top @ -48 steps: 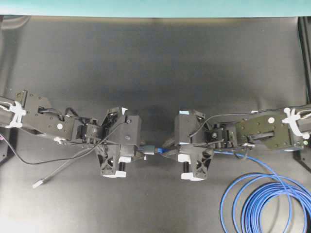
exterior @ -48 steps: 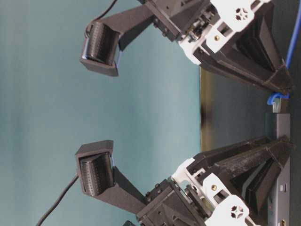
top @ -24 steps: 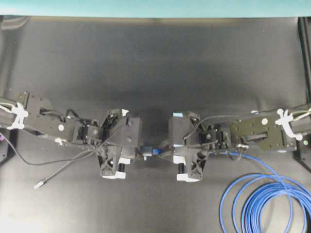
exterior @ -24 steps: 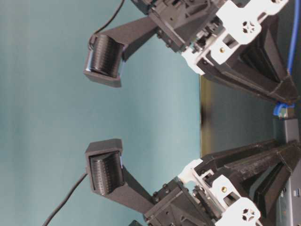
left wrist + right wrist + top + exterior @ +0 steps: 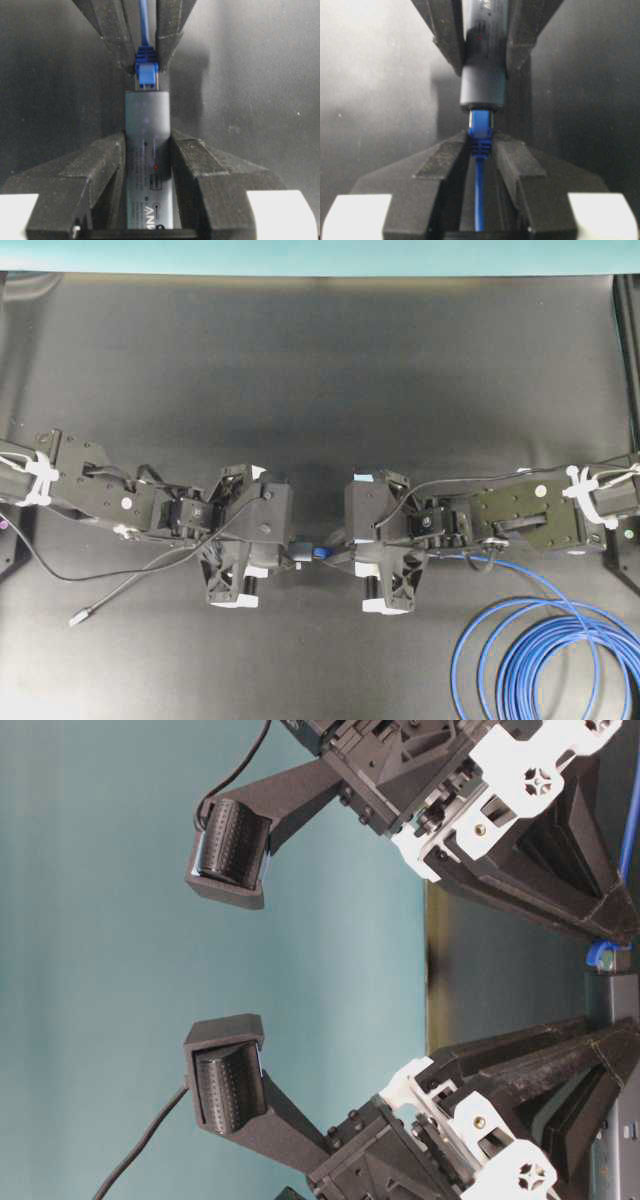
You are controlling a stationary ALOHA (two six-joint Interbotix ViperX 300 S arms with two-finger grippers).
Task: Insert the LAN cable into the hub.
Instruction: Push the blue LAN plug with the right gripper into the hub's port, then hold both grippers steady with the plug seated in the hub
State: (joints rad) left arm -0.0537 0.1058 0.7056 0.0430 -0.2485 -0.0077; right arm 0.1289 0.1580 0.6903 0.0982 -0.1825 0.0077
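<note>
The left gripper (image 5: 147, 150) fingers clamp the hub (image 5: 148, 145). The right gripper (image 5: 480, 150) fingers pinch the LAN cable (image 5: 480, 131) at its boot, plug tip entering the hub's end port.

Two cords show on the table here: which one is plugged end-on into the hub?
The blue LAN cable, held by the right gripper at the hub. The thin grey cord lies loose at left, its plug free.

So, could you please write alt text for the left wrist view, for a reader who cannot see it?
The left gripper clamps the hub upright at centre, while the right gripper from above holds the LAN cable by its blue boot, the plug meeting the hub's top end. A dark mat lies behind.
</note>
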